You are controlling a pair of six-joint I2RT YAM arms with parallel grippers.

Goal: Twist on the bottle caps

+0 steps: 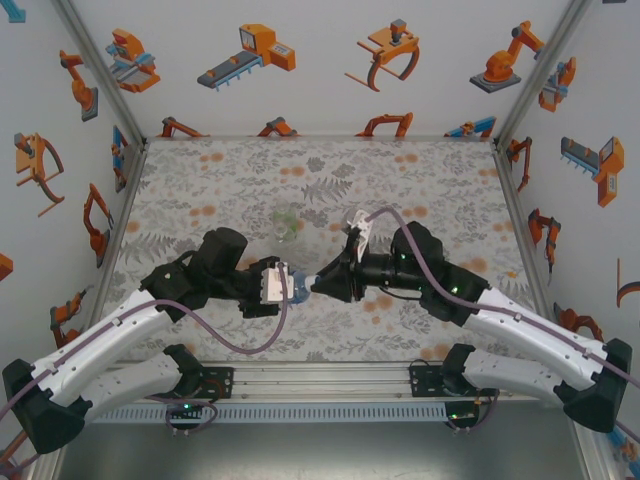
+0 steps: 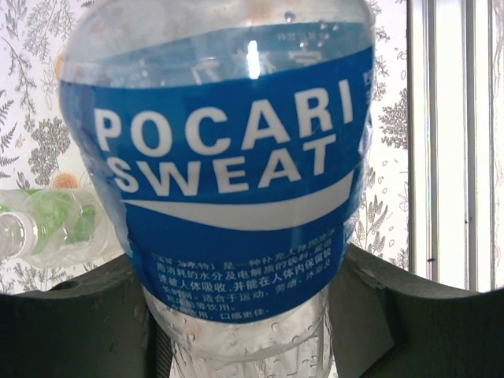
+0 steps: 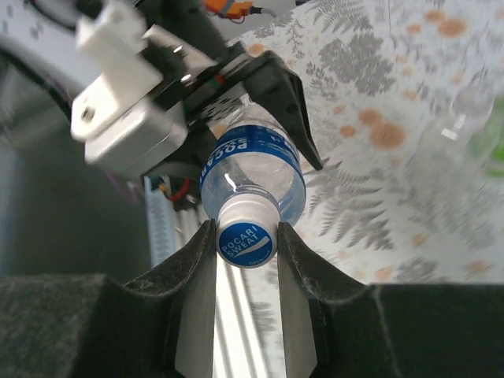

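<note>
Cap point(image 3: 246, 240) sat on the blue-label bottle point(image 2: 228, 181), in the air over roughly the table's point(image 1: 200, 190) middle, pointing to 3 o'clock. My left gripper point(image 1: 288, 285) clamped the body so it could not spin; my right gripper point(image 3: 245, 230) pinched the cap, I think for turning.

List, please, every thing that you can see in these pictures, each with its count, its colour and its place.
blue-label bottle: one, clear with a blue label, held sideways above the table, between the two arms.
cap: one, blue top with white rim, on that bottle's neck.
green-tinted bottle: one, clear green, lying on the table beyond the grippers.
table: one, grey leaf print with orange blotches.
walls: white with orange robot drawings, around the table.
left gripper: one, black, shut on the blue-label bottle.
right gripper: one, black, shut on the cap.
</note>
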